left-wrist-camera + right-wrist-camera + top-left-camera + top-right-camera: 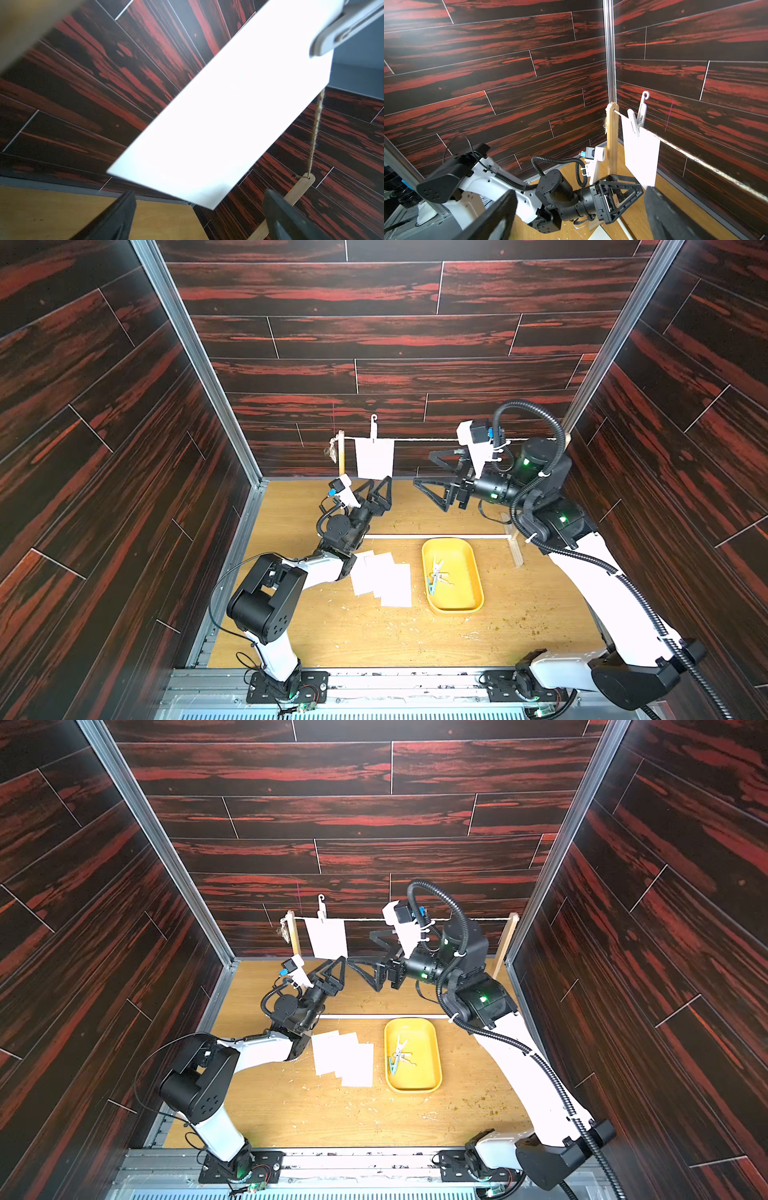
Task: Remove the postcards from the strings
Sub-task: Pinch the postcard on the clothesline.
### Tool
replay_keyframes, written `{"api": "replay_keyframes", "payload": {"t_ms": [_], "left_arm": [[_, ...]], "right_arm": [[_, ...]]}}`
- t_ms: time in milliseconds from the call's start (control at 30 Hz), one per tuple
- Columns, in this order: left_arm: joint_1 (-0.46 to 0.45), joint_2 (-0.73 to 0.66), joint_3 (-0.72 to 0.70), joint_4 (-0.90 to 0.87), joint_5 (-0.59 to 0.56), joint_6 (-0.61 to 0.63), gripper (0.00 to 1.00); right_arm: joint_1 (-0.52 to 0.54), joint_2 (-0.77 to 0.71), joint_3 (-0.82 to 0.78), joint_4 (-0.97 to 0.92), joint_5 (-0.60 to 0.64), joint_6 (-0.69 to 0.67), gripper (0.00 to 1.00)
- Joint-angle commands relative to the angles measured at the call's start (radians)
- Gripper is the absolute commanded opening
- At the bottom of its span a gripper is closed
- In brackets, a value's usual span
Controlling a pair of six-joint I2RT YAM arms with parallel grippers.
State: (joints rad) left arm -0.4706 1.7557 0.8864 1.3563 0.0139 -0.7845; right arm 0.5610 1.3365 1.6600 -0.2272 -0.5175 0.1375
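Thin white paper postcard (374, 458), likely light and floppy; pinch bottom edge; left end effector (380, 484), right end effector (424, 467) both released.

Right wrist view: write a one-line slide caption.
One postcard hangs by a clothespin on the string, the open left gripper near its lower edge.
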Motion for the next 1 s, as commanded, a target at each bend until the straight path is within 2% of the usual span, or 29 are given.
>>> {"api": "replay_keyframes", "payload": {"t_ms": [0, 333, 533, 700, 800, 900, 967], "left_arm": [[0.001, 0.03, 0.046, 0.055, -0.012, 0.018, 0.99], [0.003, 0.002, 0.061, 0.056, 0.069, 0.03, 0.85], [0.003, -0.097, 0.015, 0.056, 0.086, 0.043, 0.77], [0.003, -0.151, -0.027, 0.056, 0.089, 0.051, 0.61], [0.003, -0.166, -0.039, 0.055, 0.095, 0.036, 0.57], [0.003, -0.177, -0.044, 0.056, 0.099, 0.018, 0.49], [0.004, -0.183, -0.043, 0.055, 0.108, 0.011, 0.33]], "right_arm": [[0.002, -0.022, -0.009, 0.015, -0.022, -0.014, 0.99], [0.003, -0.022, -0.037, 0.03, -0.015, -0.008, 0.99], [0.004, -0.014, -0.06, 0.055, -0.019, 0.01, 0.99], [0.002, -0.011, -0.071, 0.06, -0.019, 0.019, 0.99], [0.003, -0.009, -0.073, 0.064, -0.019, 0.022, 0.99], [0.002, 0.005, -0.057, 0.063, -0.024, 0.022, 0.99], [0.003, 0.023, -0.037, 0.054, -0.022, 0.017, 0.99]]}}
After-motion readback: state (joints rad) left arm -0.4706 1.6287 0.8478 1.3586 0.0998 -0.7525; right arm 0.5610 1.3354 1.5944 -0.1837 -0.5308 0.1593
